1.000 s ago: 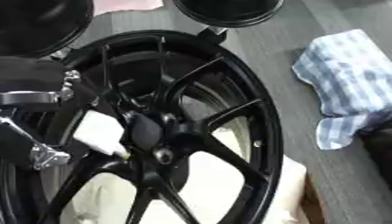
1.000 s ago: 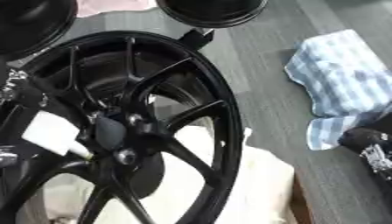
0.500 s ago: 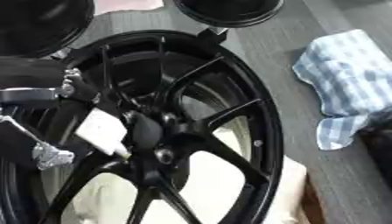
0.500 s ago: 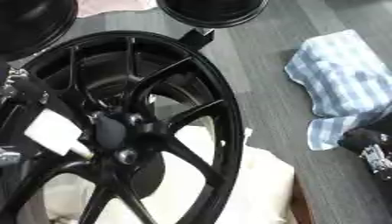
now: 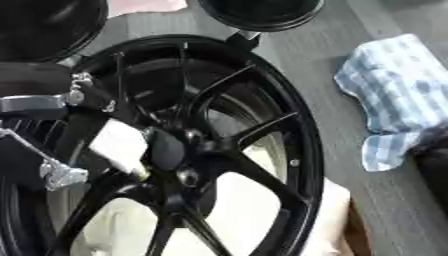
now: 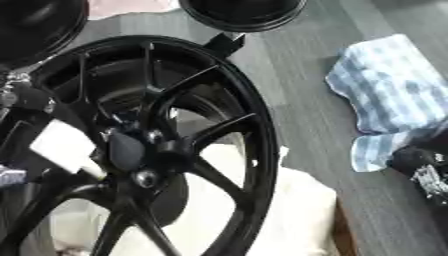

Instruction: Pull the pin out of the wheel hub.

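A black spoked wheel (image 5: 297,150) lies on a cream cushion and fills most of both views. Its hub (image 5: 171,150) sits at centre left, with a small round shiny pin head (image 5: 186,176) just below it. My left hand (image 5: 44,105), black with silver parts, reaches in from the left over the spokes. A white flat piece (image 5: 118,145) at its end lies against the hub's left side, close above the pin head. How the hand grips is hard to make out. My right hand (image 6: 424,167) shows as a dark shape at the right edge, away from the wheel.
A blue-and-white checked cloth (image 5: 398,95) lies over something on the grey floor to the right of the wheel. Two black round objects (image 5: 262,12) (image 5: 44,25) stand at the top edge, with something pink (image 5: 144,6) between them. The cream cushion (image 6: 289,210) sticks out at the wheel's lower right.
The white piece on my left hand has edged slightly up and toward the hub. The wheel, cloth and right hand have stayed put.
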